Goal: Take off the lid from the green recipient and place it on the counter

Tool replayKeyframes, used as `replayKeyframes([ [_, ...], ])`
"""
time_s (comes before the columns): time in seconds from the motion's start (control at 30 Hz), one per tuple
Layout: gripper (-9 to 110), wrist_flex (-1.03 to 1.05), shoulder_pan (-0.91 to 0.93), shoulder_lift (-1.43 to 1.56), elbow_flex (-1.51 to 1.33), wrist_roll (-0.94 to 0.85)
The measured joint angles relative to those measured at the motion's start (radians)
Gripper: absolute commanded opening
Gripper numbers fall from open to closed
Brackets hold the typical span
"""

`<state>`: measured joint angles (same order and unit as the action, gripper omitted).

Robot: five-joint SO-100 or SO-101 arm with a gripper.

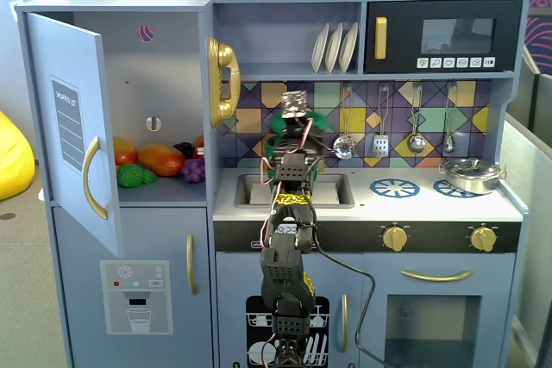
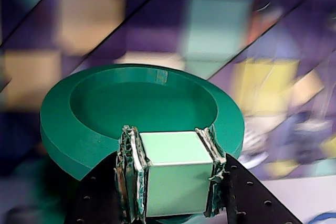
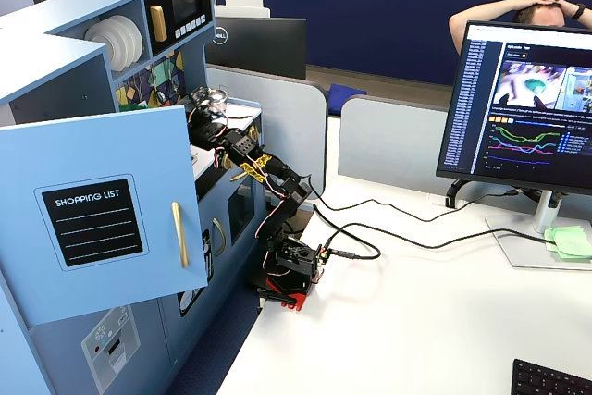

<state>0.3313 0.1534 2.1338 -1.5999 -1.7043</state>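
My gripper (image 2: 170, 148) is shut on the light green blocky knob of the lid (image 2: 105, 124), a dark green round disc. In a fixed view the gripper (image 1: 297, 124) holds the lid (image 1: 318, 118) up in the air in front of the tiled backsplash, tilted. The green recipient (image 1: 275, 159) stands below it in the sink area, mostly hidden behind my arm. The white counter (image 1: 371, 202) stretches to the right with blue burner rings. In another fixed view the gripper (image 3: 207, 125) is over the counter; the lid is too small to make out there.
A silver pan (image 1: 470, 176) sits on the right burner. Metal utensils (image 1: 380, 140) hang on the backsplash behind the lid. The fridge door (image 1: 76, 127) stands open at the left with toy food inside. The sink basin (image 1: 338, 189) lies around the recipient.
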Motion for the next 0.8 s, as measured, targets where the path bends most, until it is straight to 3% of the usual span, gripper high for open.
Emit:
replayKeyframes([
  [0.2, 0, -0.020, 0.198, 0.000, -0.008, 0.000],
  [0.4, 0, -0.147, 0.377, 0.015, -0.209, 0.002],
  [0.57, 0, -0.334, 0.431, 0.015, -0.413, 0.002],
  [0.8, 0, -0.457, 0.442, -0.054, -0.492, 0.000],
])
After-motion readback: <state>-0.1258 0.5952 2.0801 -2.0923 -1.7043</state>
